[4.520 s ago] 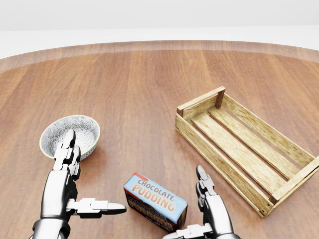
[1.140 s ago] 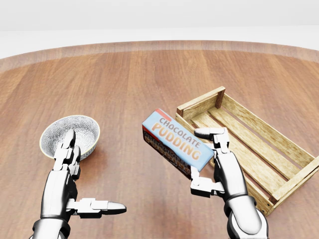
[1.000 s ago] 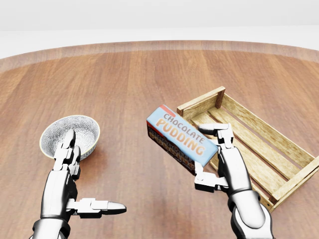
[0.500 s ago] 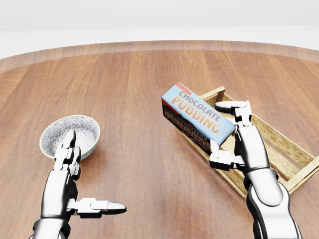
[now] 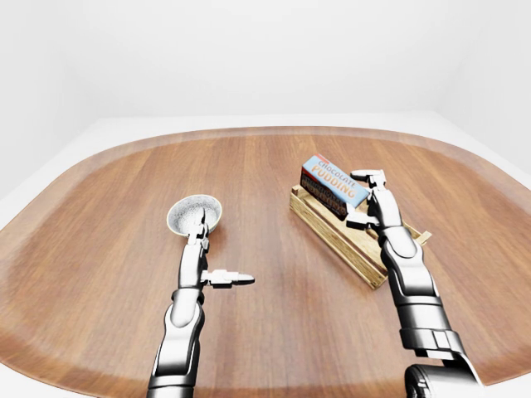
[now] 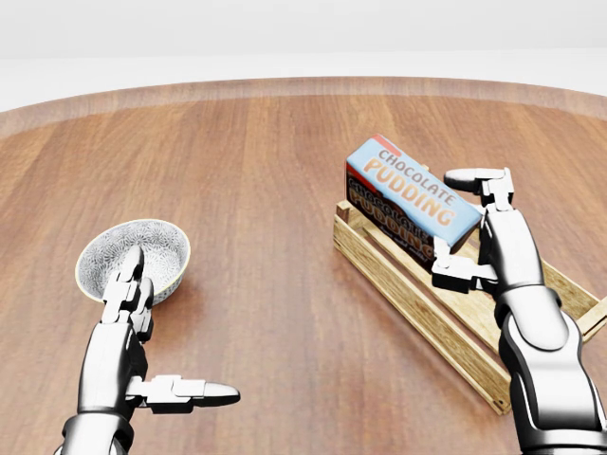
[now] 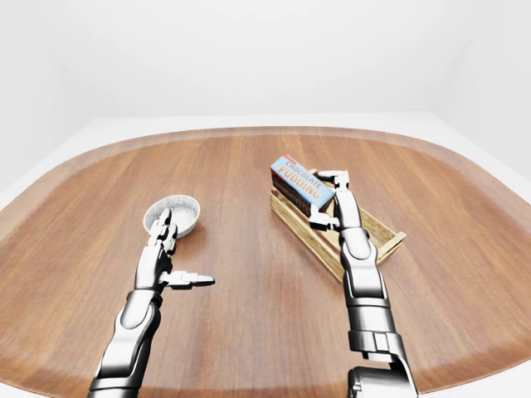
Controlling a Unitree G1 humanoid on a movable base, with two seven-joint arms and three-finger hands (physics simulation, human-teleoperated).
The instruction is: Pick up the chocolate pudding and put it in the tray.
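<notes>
Pudding's come a long way since it was lying on the wood down by my wrists: half a second back it was only reaching the near corner post of the crate, and now my right hand [image 6: 479, 227] has carried the chocolate pudding [image 6: 410, 198] up and to the right in the head view so it hangs over the left end of the tray [image 6: 417, 305]. I've got the box clamped between fingers, one curled over its upper right end and the thumb pressing underneath at the lower right, so it's a proper grip on the pudding and not just a rest. Box is tilted, label up, its left end higher in the picture, and it's above the slats rather than lying on them as far as I can tell. My left hand [image 6: 133, 327] hasn't budged the whole time, fingers straight and together and holding nothing, index fingertip pointing up at the rim of the patterned bowl [image 6: 137, 251] and thumb sticking out to the right over the table [image 6: 256, 190]. Bowl sits well apart from the tray, over on the left.
</notes>
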